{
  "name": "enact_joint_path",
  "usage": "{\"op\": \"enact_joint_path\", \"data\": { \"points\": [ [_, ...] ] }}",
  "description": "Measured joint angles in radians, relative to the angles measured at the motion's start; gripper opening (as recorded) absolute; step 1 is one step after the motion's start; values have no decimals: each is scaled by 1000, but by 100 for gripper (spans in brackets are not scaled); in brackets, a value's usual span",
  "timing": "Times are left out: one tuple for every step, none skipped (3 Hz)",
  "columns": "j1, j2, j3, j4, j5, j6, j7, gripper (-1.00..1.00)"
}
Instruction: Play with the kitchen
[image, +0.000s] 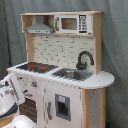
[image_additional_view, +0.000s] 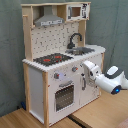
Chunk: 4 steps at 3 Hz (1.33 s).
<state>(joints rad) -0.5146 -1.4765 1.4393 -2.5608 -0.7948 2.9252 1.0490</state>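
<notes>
On the wooden tabletop (image_additional_view: 30, 120) stands the kitchen (image_additional_view: 60, 65): stovetop (image_additional_view: 50, 59) left, sink (image_additional_view: 84, 50) right under the black faucet (image_additional_view: 75, 39), its contents unclear. Right of the oven door (image_additional_view: 64, 96), the end effector (image_additional_view: 87, 70) nears the front; its fingers are open.

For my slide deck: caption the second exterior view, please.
Panda arm's gripper reaches toward the toy kitchen front, beside the oven door.
</notes>
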Motion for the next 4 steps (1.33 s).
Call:
{"op": "enact_joint_path", "data": {
  "points": [
    [-71,0,-5,-2,0,77,12,100],
    [-141,0,-11,-2,0,154,12,100],
    [-203,0,-10,13,3,233,44,100],
    [-263,0,6,59,10,281,89,100]
  ]
}}
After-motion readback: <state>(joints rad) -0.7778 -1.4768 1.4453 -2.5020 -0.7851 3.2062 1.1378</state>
